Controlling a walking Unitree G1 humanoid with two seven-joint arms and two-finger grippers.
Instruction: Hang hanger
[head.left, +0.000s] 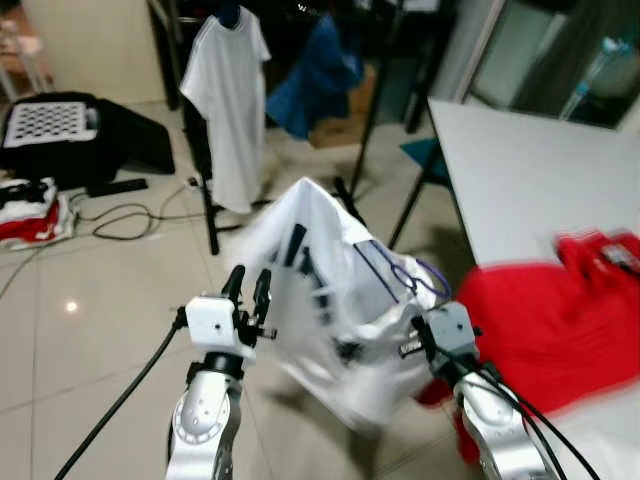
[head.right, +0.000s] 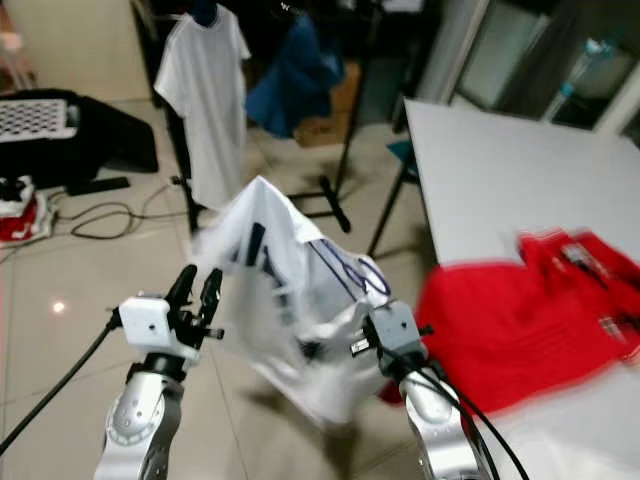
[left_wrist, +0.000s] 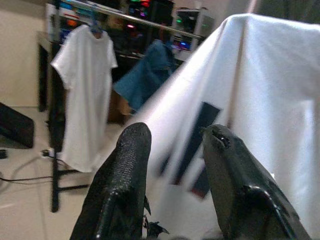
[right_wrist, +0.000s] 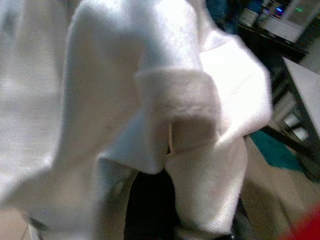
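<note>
The right gripper (head.left: 425, 335) is clutching the white shirt (head.left: 330, 290) low at its edge, the shirt is peaking up toward the rail (left_wrist: 135, 19) ahead, and the left gripper (head.left: 248, 285), fingers parted and empty, is waiting just beside it.

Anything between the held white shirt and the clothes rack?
Nothing visible blocks it. The right gripper carries the white shirt; only bare floor separates it from the rack, where another white shirt hangs.

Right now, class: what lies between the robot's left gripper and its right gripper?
In the left eye view, a white printed shirt hangs between the left gripper and right gripper, bunched against the right one.
</note>
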